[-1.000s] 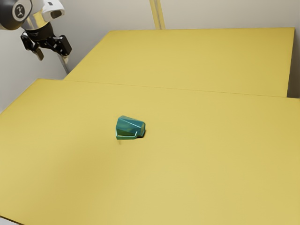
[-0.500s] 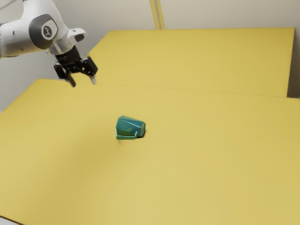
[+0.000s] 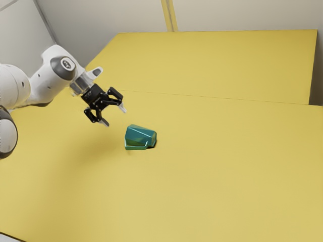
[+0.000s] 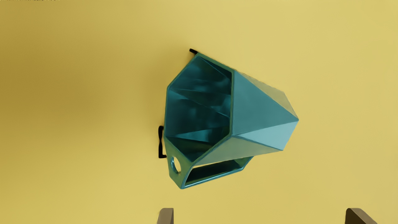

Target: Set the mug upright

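I found the mug (image 3: 139, 136) lying on its side on the yellow table (image 3: 227, 186), well apart from the dark table edge at the exterior view's lower left corner. Behind it, well apart as well, a thin line crossed the yellow; a further yellow surface (image 3: 212, 60) ran on past that line to its own end toward the exterior view's right. Tabletop extended on all sides of the mug, the broadest stretch being toward the exterior view's right. My pincer (image 3: 115, 117) was in the air above the table, near the mug and apart from it, on its exterior view's left side. Its fingers stood wide apart, with nothing gripped. The mug's open mouth faced the exterior view's left and its narrower base the right. In the wrist view, the angular rim (image 4: 232, 102) framed a deep teal interior, whose faceted inner walls were visible. The handle (image 4: 180, 180) was on the side of the mug nearest my fingertips, with a long opening under its bar and a small round hole near the rim. Small black marks (image 4: 160, 143) lay beside the rim, nature undetermined.
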`<move>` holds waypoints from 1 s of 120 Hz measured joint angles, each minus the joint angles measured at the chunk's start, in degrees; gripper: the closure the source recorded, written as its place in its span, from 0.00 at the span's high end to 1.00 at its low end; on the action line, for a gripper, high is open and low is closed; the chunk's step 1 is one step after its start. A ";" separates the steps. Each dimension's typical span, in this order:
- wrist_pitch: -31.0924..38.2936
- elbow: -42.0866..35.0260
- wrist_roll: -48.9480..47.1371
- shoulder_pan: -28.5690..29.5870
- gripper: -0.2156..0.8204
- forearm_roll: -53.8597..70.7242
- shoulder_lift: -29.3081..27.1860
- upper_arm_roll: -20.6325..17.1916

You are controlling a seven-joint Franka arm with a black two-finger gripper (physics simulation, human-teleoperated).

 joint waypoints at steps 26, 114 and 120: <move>1.51 0.47 0.41 0.00 0.79 -6.35 3.98 0.00; 6.33 1.70 0.96 -0.61 0.52 -16.94 11.28 -2.33; 6.33 1.73 0.91 -0.62 0.40 -17.00 11.27 -2.35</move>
